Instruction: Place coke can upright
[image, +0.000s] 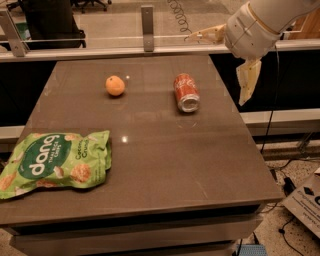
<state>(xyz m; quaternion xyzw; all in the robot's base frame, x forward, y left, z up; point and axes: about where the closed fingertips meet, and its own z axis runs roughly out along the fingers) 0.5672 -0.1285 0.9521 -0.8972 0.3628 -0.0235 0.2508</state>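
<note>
One coke can (186, 92) lies on its side, near but apart from the wide-open, empty pincer (216, 69).

Green snack bag (55, 162), near-left corner of the bench (165, 165): brand word "dang" in large white lowercase letters on a dark green oval. The smaller print beside it is too fine to read. Coke can (186, 92), lying on its side at far right: white script on red, not legible letter by letter. Tool (216, 69): fingers spread wide, above the bench's far-right edge.
</note>
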